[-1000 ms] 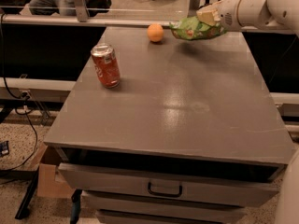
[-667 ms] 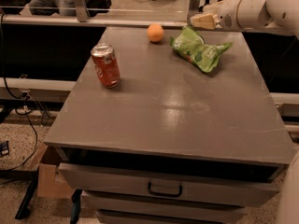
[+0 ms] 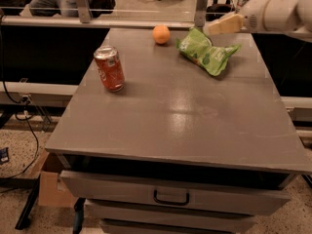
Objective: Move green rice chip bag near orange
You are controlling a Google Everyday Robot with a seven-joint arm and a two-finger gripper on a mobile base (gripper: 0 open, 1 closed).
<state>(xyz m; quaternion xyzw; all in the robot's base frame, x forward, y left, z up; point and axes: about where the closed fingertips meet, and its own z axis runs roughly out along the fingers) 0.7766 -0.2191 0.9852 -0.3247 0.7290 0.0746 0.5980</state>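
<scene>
Grey desk (image 3: 195, 121) with drawers (image 3: 122, 195) below its front edge carried three things. Near the far edge, the green chip bag (image 3: 207, 52) lay flat toward the far right corner, with the orange (image 3: 161, 34) near its left end, not touching. A red soda can (image 3: 109, 68) stood upright near the left edge. Above the far right corner hung the gripper (image 3: 214, 27), clear of the bag; whether it was wide or narrow could not be told
</scene>
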